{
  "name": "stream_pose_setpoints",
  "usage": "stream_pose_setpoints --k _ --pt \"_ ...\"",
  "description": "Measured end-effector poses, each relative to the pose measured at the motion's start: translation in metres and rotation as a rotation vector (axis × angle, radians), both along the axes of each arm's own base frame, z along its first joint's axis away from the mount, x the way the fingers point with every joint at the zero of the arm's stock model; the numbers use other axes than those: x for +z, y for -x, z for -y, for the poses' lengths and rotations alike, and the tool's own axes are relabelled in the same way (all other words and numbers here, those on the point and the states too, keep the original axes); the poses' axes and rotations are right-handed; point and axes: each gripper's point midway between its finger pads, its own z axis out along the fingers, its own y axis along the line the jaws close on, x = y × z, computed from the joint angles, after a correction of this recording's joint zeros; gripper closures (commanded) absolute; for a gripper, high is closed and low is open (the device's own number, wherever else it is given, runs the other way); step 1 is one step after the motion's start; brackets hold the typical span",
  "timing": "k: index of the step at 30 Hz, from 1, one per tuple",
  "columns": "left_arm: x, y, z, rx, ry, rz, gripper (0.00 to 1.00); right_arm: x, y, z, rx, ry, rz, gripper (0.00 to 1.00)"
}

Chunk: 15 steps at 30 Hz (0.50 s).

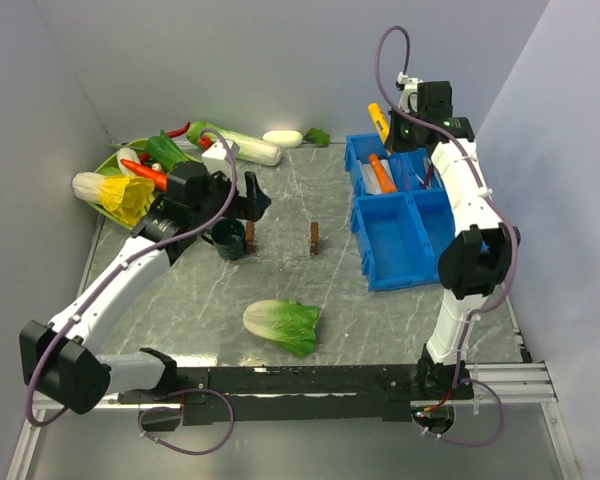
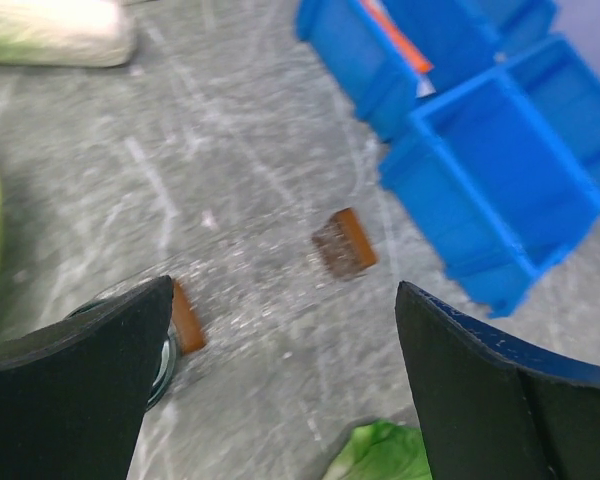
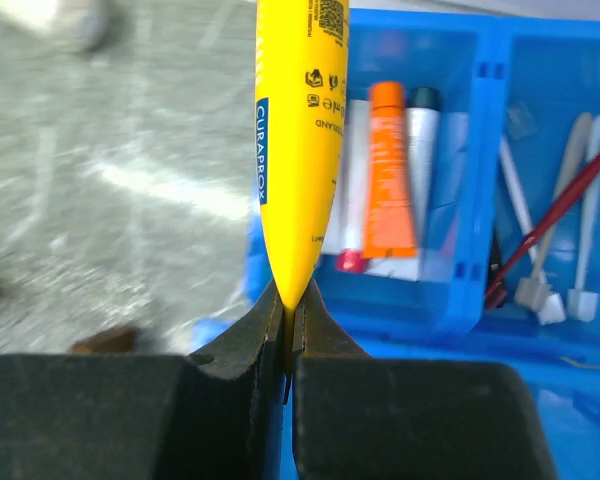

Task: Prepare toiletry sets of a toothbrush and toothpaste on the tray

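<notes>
Toothpaste, counted two: yellow tube (image 3: pixel 298 130) clamped in right gripper (image 3: pixel 290 312), orange tube (image 3: pixel 388 170) in far blue bin (image 3: pixel 480 200); saw left gripper (image 2: pixel 285 300) spread wide.

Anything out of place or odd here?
A leafy cabbage lies alone on the near part of the table, far from the vegetable pile at the far left. Two small brown blocks stand mid-table. Nothing looks spilled or damaged; the right gripper pinches the yellow tube by its flat end.

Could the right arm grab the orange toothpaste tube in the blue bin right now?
Probably not yet: the right pincer is shut on the yellow toothpaste tube, so its jaws are taken. The orange toothpaste tube lies uncovered in the blue plastic bin.
</notes>
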Motion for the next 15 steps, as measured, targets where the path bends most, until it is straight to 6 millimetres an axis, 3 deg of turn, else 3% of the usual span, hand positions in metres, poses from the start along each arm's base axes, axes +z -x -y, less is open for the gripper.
stream_pose_setpoints --k 4,8,15 --pt "0.009 -0.005 0.023 -0.078 0.062 -0.008 0.03 0.021 0.031 -0.019 0.068 -0.080 -0.015 1.00" --pt "0.018 -0.003 0.041 -0.148 0.098 -0.012 0.04 0.027 0.066 -0.044 0.147 -0.131 -0.060 1.00" --pt "0.021 0.018 0.065 -0.234 -0.021 0.044 0.03 0.029 0.135 -0.118 0.377 -0.199 -0.169 1.00"
